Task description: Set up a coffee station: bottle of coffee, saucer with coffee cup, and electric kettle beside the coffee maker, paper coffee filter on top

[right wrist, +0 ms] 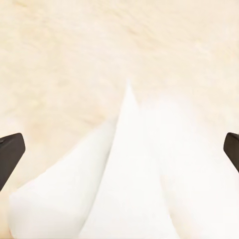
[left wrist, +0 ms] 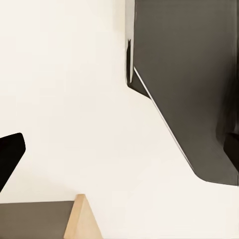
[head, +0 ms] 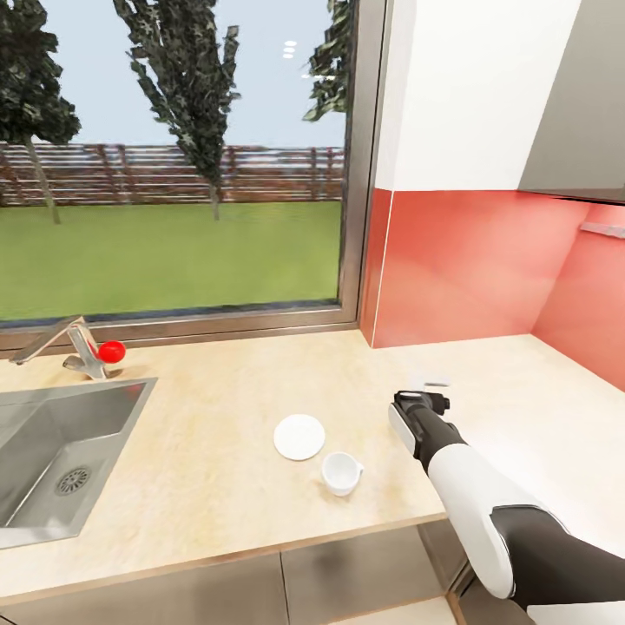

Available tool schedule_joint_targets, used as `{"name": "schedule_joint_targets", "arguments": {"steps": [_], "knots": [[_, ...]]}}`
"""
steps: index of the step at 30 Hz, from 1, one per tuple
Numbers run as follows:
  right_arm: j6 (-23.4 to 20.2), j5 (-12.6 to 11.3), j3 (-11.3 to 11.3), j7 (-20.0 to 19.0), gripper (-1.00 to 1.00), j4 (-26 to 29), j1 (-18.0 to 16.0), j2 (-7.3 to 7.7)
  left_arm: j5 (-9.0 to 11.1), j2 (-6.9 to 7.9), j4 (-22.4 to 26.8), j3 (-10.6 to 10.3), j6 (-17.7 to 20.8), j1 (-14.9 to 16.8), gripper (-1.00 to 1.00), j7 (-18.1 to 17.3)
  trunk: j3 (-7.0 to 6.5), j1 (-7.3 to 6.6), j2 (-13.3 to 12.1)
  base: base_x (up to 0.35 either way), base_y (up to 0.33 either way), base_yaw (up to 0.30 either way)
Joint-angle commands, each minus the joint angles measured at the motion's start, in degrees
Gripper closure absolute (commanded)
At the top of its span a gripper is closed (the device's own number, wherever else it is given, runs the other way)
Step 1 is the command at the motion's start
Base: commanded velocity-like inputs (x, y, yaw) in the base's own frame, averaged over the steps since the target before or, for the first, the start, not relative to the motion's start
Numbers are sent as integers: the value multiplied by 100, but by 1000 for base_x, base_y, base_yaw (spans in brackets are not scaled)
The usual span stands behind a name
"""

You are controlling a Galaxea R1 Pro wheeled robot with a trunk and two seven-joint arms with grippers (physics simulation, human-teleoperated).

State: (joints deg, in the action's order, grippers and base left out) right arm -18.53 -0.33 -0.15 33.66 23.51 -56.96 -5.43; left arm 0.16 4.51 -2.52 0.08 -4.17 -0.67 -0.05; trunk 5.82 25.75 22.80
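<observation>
Right tool [right wrist: 119, 149], fingers spread, hovers over white paper filter [right wrist: 144, 169] on desk [head: 217, 408]; descend squarely, pinch gently.

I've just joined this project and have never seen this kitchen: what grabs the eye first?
A white saucer and a white coffee cup sit side by side on the pale countertop, right of the steel sink. The robot's right hand hangs open over a white paper coffee filter.
</observation>
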Motion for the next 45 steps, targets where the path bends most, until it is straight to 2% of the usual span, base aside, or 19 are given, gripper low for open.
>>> {"name": "schedule_joint_targets", "arguments": {"steps": [1, 12, 18, 27, 29, 31, 45], "knots": [[-37, -3, 1, 18, -100, -5, -4, -2, 2, -4, -12, 0, -34, 5, -100, 2, 11, 4, 11, 19, -3, 0], [-29, -13, 7, -1, -100, -263, -6, -41, 2, -20, -12, 0, -40, 6, -100, 0, 11, 4, 11, 68, -53, 0], [185, -11, 7, 0, -100, -374, -2, -46, 2, -20, -12, 0, -40, 4, -100, -4, 38, 4, 11, 2, -1, 0], [227, -17, -1, 0, -100, -572, -1, -37, 2, -20, -12, 0, -40, 5, -100, -4, 43, 4, 11, 0, 0, 0], [321, -19, -2, 0, -100, -661, -3, -37, 2, -20, -12, 0, -40, 6, -100, -4, 43, 4, 11, 0, 0, 0], [591, -14, -2, 15, -100, -830, -5, -26, 2, -20, -12, 0, -40, 6, -100, -11, 43, 4, 11, 0, 0, 0], [631, -11, -20, 29, -100, -1138, 1, 21, 2, -20, -12, 0, -40, -3, -100, -12, 43, 4, 11, 0, 0, 0]]}}
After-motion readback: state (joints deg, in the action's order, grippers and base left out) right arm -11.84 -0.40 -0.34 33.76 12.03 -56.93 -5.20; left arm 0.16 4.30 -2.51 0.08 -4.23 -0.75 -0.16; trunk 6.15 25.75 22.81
